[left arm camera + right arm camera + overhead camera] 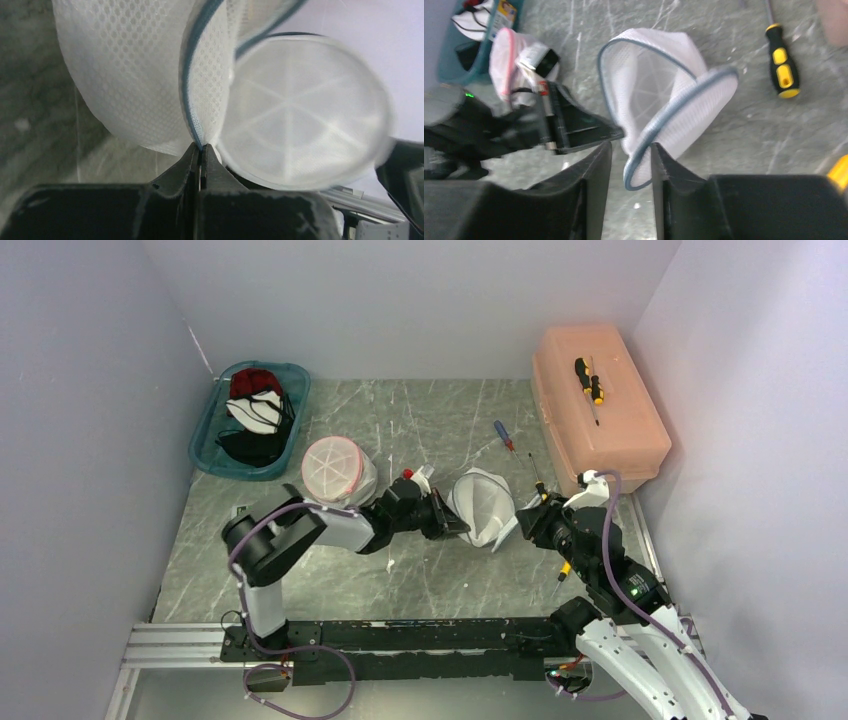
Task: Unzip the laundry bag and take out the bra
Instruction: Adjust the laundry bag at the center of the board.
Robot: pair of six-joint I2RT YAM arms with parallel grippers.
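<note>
While the left gripper (201,149) pinches the blue-trimmed rim of the white mesh laundry bag (483,504) on the grey table (330,580), the right gripper (630,162) stands parted around it; a tug could slip that thin pinch, the bra possibly hidden inside.

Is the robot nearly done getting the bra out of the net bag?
Done: the white mesh laundry bag looks unzipped, its round flap hanging open. In hand: the left gripper is shut on the bag's blue-trimmed edge, and the right gripper stands open around the rim. Left: I see no bra inside the bag. What look like bras lie in the teal bin, so it may be nearly finished.
</note>
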